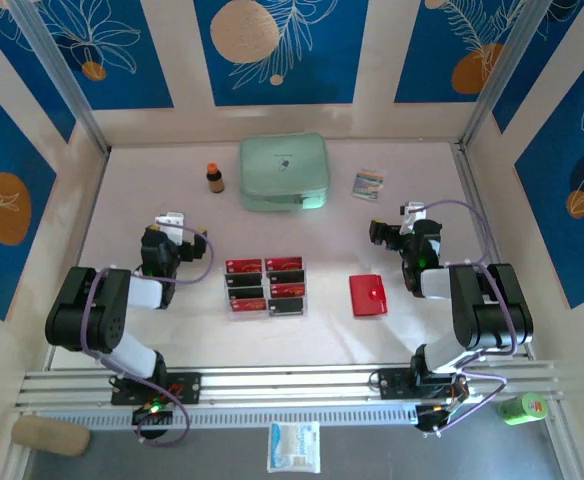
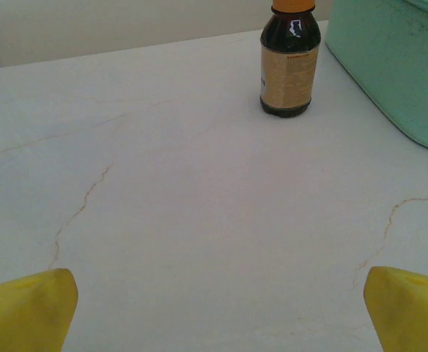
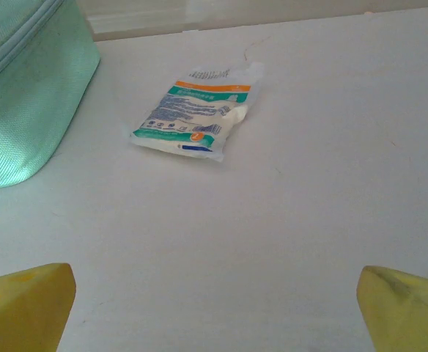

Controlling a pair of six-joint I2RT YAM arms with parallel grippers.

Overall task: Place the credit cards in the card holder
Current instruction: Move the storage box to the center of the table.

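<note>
We see eight red and black cards (image 1: 265, 284) from above, lying flat in two columns. The closed red card holder (image 1: 368, 295) sits near them on the right. Our left gripper (image 2: 215, 312) is spread wide and empty, facing a brown bottle (image 2: 289, 62). Our right gripper (image 3: 214, 312) is also spread wide and empty, facing a striped packet (image 3: 196, 110) beside a mint case (image 3: 23, 95).

A pale table (image 1: 322, 240) carried 8 credit cards (image 1: 265, 284) at centre frame, the card holder (image 1: 368, 295) to their right, and a green case (image 1: 283, 172), a bottle (image 1: 214, 178) and a packet (image 1: 368, 183) across the upper middle.
</note>
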